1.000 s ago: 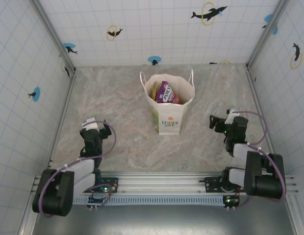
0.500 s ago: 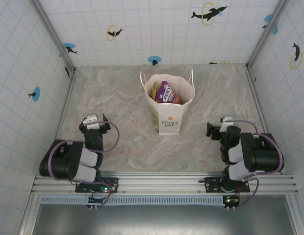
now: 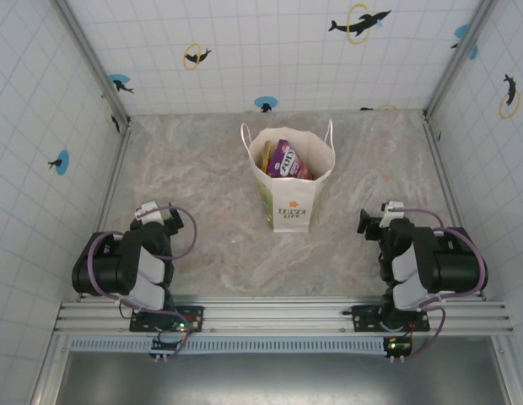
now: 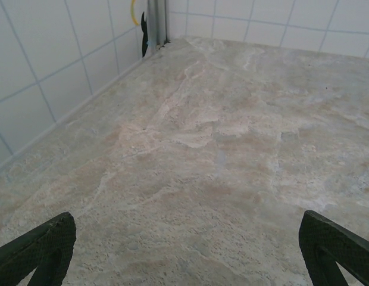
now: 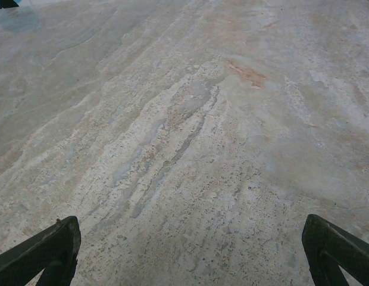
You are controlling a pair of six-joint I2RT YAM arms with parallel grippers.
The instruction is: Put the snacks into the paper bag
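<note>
Packed inside the paper bag: the snacks, purple one uppermost. Left of the bag, left gripper spread wide, empty; right of it, right gripper likewise. Could topple the light upright bag if swung against its side.

- Top external: high above and behind the arm bases, looking steeply down, with the whole table in frame.
- Left wrist: low and close over the table, facing the corner post at upper left; fingertips in the lower corners.
- Right wrist: equally low, facing across the table; fingertips likewise.
- Shared: the marble table; the corner post also appears at upper left of the top view.
</note>
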